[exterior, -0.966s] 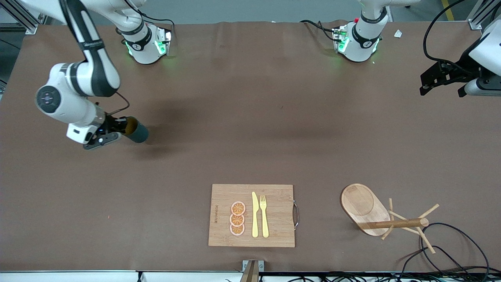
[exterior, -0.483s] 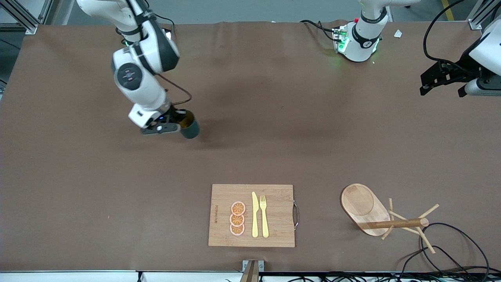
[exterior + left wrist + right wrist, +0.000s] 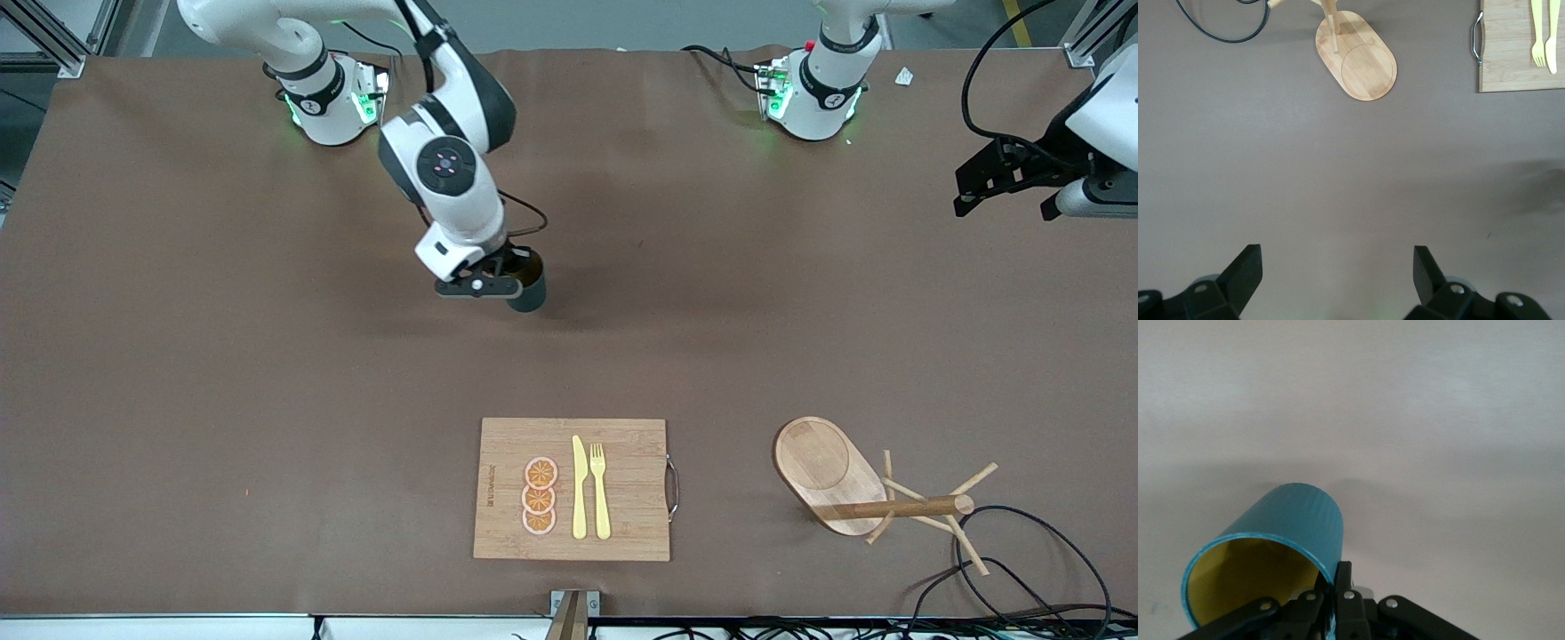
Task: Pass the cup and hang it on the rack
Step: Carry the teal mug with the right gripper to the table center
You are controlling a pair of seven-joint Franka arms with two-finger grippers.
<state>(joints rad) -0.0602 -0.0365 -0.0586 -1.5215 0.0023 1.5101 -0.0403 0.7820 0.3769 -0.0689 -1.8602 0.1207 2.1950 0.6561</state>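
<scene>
My right gripper (image 3: 520,283) is clamped tight on the rim of the small dark teal-green cylindrical cup (image 3: 528,290), one finger inside against its mustard-yellow lining and one outside on the ribbed wall, as my right wrist view shows (image 3: 1293,550). I hold the cup up in the air over the bare brown table (image 3: 178,400), about midway between the two arm bases, and it tilts so that its closed bottom points toward the front camera. The light wooden mug-tree rack (image 3: 867,493), with its oval dished base, round post and thin angled pegs, stands on the table near the front camera at the left arm's end, well apart from the cup. My left wrist view looks down on that oval base (image 3: 1356,56). My left gripper (image 3: 1009,182) waits in the air over the left arm's end of the table, its black fingers (image 3: 1239,273) spread wide with nothing between them. A rectangular bamboo cutting board (image 3: 622,533) lies beside the rack, toward the middle of the table, carrying three orange slices (image 3: 540,496), a yellow knife (image 3: 579,487) and a yellow fork (image 3: 600,489). A black cable (image 3: 1058,551) loops on the table just beside the rack's pegs.
</scene>
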